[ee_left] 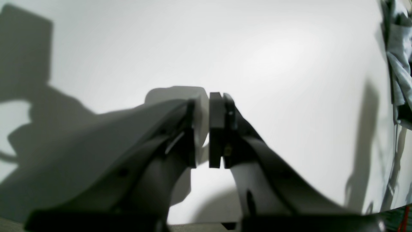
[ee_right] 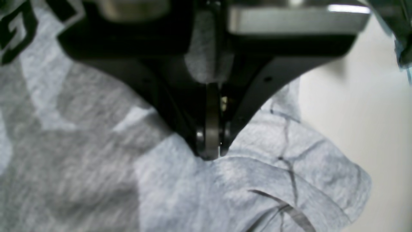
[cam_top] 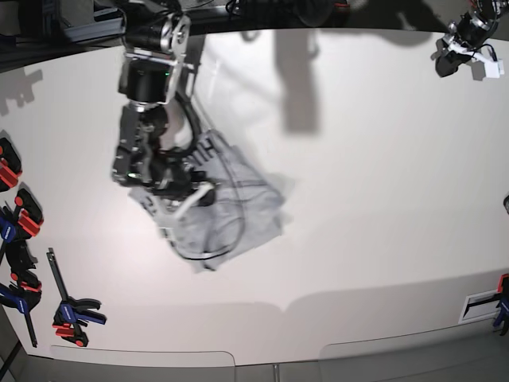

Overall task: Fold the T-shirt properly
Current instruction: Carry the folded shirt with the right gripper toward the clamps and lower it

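Observation:
The light heather-grey T-shirt [cam_top: 250, 203] lies crumpled in a heap on the white table [cam_top: 374, 199], left of centre. In the right wrist view its fabric [ee_right: 96, 161] fills the frame, with black lettering [ee_right: 13, 29] at the top left. My right gripper [ee_right: 209, 151] is shut on a pinch of the T-shirt, and cloth bunches up between the jaws. In the base view it [cam_top: 184, 200] is at the heap's left side. My left gripper [ee_left: 202, 129] hangs over bare table with its pads nearly together and nothing between them. It is far from the shirt, at the back right [cam_top: 465, 40].
Several red and blue clamps [cam_top: 20, 223] lie along the left table edge, and another [cam_top: 73, 312] lies at the front left. A black cable [cam_top: 215, 247] loops over the shirt. Some grey cloth [ee_left: 399, 64] shows at the right edge of the left wrist view.

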Tool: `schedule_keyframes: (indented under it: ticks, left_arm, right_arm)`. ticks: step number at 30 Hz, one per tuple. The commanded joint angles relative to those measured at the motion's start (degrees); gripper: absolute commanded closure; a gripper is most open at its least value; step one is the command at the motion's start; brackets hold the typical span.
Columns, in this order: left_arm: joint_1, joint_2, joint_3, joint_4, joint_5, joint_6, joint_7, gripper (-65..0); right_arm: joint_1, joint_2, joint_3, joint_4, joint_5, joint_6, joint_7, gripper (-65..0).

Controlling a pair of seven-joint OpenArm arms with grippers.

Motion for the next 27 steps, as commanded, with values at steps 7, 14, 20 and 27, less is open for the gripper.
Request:
schedule_keyframes:
  ticks: [7,14,20,27]
  left_arm:
    - [0.2,-1.2,-0.3,0.9,-1.4,-0.5,-0.5,-4.1]
    - [0.2,-1.2,-0.3,0.9,-1.4,-0.5,-0.1,-4.1]
    - [0.2,-1.2,-0.3,0.9,-1.4,-0.5,0.3,-4.1]
    - [0.2,-1.2,-0.3,0.9,-1.4,-0.5,0.3,-4.1]
  right_arm:
    - [-3.9,8.0,13.2,0.4,2.8,-1.6,-2.7,0.0]
    - [-13.3,11.3,22.2,0.4,10.1,-0.1,-3.5,0.0]
    - [-20.1,12.0,27.1,1.4,16.7,1.8,-4.1,0.0]
    - [-26.4,11.9,28.5,6.2,20.0,3.1,-5.6,0.0]
